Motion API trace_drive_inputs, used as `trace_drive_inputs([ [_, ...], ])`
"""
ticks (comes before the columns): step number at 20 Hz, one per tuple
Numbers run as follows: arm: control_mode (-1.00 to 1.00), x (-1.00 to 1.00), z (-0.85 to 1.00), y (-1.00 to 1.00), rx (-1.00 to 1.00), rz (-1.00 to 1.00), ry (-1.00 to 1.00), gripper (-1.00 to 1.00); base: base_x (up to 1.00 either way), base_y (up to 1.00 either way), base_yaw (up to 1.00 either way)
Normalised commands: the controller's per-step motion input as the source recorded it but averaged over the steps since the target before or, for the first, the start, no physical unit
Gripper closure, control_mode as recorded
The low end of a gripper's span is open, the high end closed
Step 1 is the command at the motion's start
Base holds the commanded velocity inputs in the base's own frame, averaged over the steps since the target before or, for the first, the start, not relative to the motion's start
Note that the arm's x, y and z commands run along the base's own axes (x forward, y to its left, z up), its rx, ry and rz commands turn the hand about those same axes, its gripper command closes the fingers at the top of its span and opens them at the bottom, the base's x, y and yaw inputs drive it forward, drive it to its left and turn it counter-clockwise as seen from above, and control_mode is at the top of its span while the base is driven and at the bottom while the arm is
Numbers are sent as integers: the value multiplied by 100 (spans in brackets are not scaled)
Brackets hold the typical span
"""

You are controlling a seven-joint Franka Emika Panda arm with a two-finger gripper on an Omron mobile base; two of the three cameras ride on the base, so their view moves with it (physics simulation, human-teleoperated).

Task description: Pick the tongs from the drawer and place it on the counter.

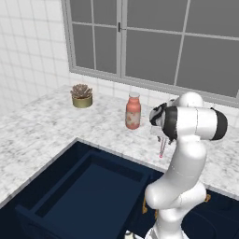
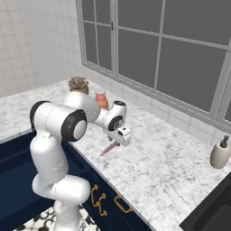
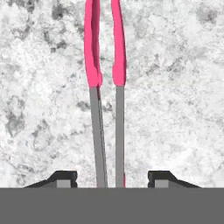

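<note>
The pink tongs with silvery arms lie flat on the speckled marble counter, running away from the hand. My gripper is open, its two dark fingertips standing well clear on either side of the metal arms. From the left base view the tongs show just below the gripper, near the counter's front edge. From the right they lie under the hand on the counter. The wide navy drawer stands pulled out and looks empty.
A salmon-red bottle with a white cap stands just behind the tongs. A potted succulent sits further left by the window. A soap dispenser and a dark sink are at the far right. Smaller navy drawer fronts with brass handles sit below the counter.
</note>
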Motion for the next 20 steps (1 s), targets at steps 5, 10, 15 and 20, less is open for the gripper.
trace_drive_inputs([
  [5,-100,-57,83,7,-4,0,-15,-100,0,0,0],
  [10,-100,-97,82,89,-6,10,-25,-100,0,0,0],
  [15,-100,-90,90,85,-13,13,-30,-100,0,0,0],
  [20,-100,-90,100,-6,-9,17,-15,-100,0,0,0],
])
